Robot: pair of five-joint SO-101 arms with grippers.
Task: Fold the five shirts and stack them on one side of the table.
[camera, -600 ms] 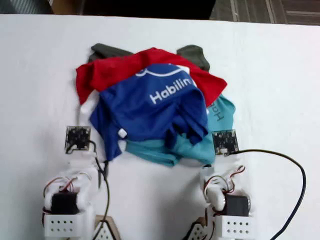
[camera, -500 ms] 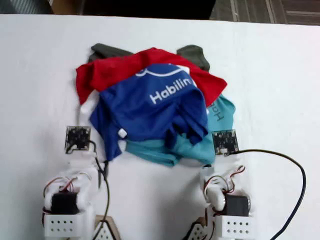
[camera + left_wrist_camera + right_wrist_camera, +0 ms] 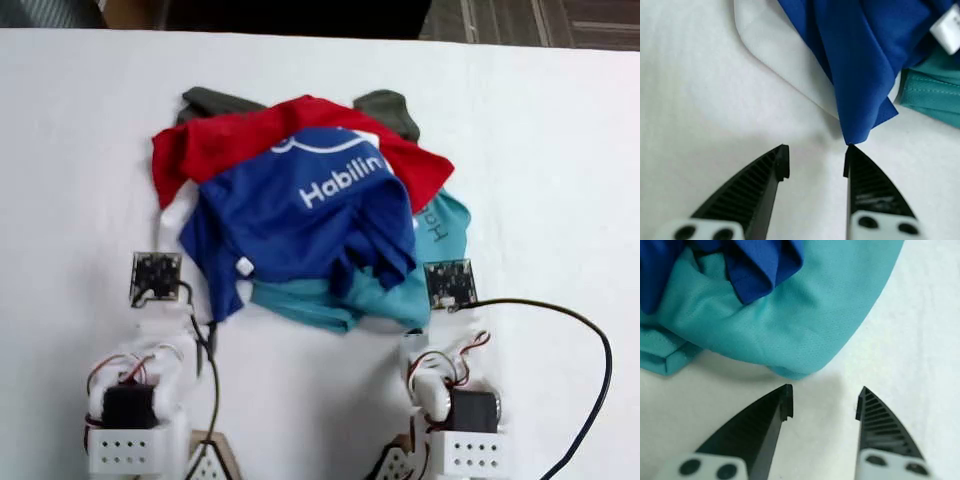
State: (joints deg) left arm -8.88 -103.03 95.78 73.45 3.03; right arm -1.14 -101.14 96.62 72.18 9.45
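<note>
The left gripper is spread and empty just by the blue shirt's corner. The right gripper is likewise open, near the teal shirt. Nothing looks folded or stacked yet. Beyond, the white shirt, red shirt and dark shirt lie partly buried in the heap mid-table.

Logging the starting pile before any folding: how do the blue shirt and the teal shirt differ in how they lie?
The blue shirt lies on top; the teal shirt sits under it, mostly covered. A blue shirt corner reaches a fingertip of the open left claw; the teal shirt's edge stops short of the open right claw. Both are crumpled and unfolded.
</note>
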